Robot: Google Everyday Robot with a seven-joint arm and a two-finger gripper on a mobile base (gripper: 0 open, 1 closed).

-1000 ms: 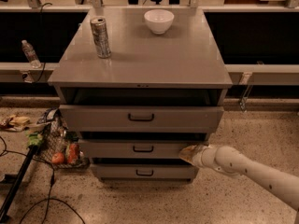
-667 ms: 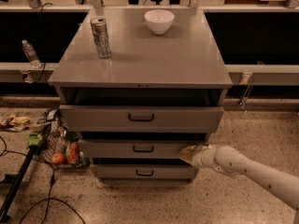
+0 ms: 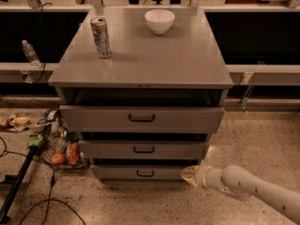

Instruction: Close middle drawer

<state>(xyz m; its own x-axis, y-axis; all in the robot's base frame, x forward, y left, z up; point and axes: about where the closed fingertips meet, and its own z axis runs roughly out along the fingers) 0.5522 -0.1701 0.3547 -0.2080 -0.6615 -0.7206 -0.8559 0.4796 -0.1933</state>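
Note:
The grey cabinet has three drawers. The middle drawer, with a plain front and a small black bar handle, stands a little out under the wider top drawer. The narrowest bottom drawer lies below it. My gripper comes in from the lower right on a white arm. Its yellowish tip is low, beside the right end of the bottom drawer's front and just below the middle drawer's right corner.
A silver can and a white bowl stand on the cabinet top. A mesh basket with fruit, cables and a black pole lie on the floor at left. A water bottle stands on the left ledge.
My gripper has dropped from the right edge of the middle drawer's front down to the level of the bottom drawer. The drawers look unmoved.

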